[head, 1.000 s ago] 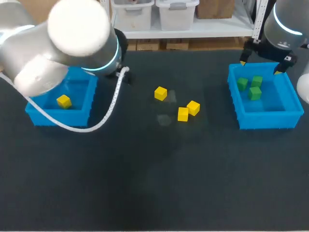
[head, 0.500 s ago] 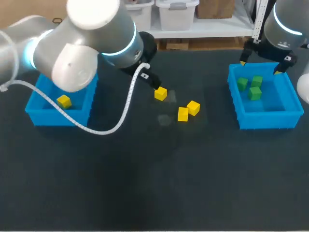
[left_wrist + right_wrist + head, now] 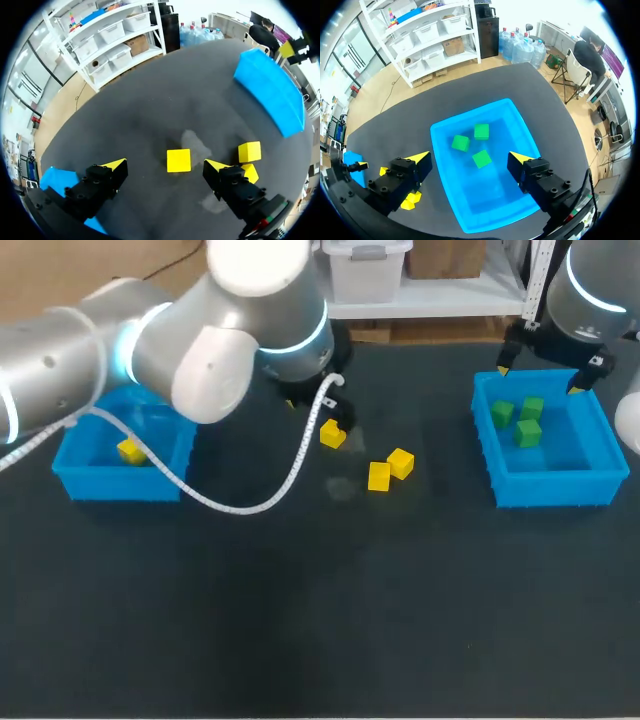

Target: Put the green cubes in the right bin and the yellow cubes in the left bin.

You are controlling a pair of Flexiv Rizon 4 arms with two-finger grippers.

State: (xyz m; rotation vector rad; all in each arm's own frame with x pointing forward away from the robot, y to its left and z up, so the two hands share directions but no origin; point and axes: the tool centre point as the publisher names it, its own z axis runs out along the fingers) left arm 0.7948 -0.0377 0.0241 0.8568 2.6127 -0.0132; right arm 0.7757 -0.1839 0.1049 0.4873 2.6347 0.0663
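One left gripper, fingers spread, hangs over a yellow cube on the table without touching it, with two more yellow cubes near. One right gripper, fingers apart, hangs above the right bin, which holds three green cubes. The left bin holds a single yellow block.

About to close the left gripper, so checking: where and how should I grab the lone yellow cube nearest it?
Take the lone yellow cube by its two opposite side faces, coming straight down. It lies flat, roughly squared to the open left gripper, and stands apart from the other two yellow cubes, leaving finger room.
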